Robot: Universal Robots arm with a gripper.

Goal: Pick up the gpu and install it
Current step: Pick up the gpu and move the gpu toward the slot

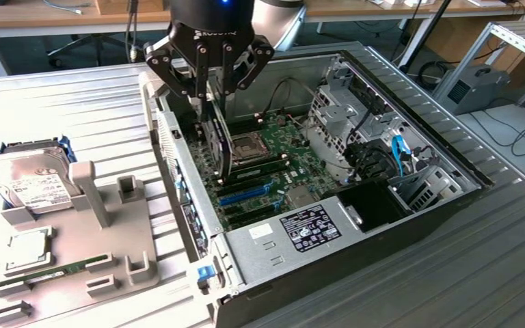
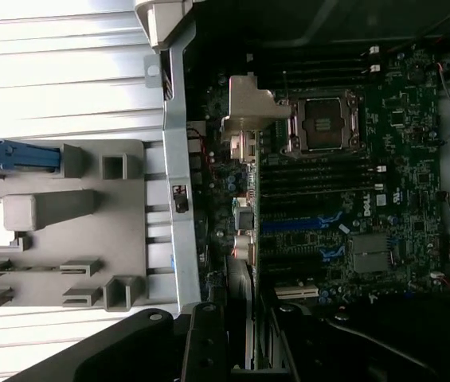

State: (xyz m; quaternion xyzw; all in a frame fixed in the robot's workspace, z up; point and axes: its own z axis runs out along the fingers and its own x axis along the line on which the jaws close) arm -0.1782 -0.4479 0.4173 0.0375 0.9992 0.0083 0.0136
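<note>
The gpu [image 1: 217, 137] hangs upright, clamped in the half-closed claw [image 1: 213, 92].

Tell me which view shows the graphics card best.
The exterior view: the graphics card hangs upright in the claw over the motherboard, one dark face showing. The wrist view catches just its narrow edge.

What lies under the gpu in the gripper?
Under the gpu, held edge-down by the gripper, lies the motherboard inside the open case, with blue slots nearby. The strip of board directly beneath the card is covered.
</note>
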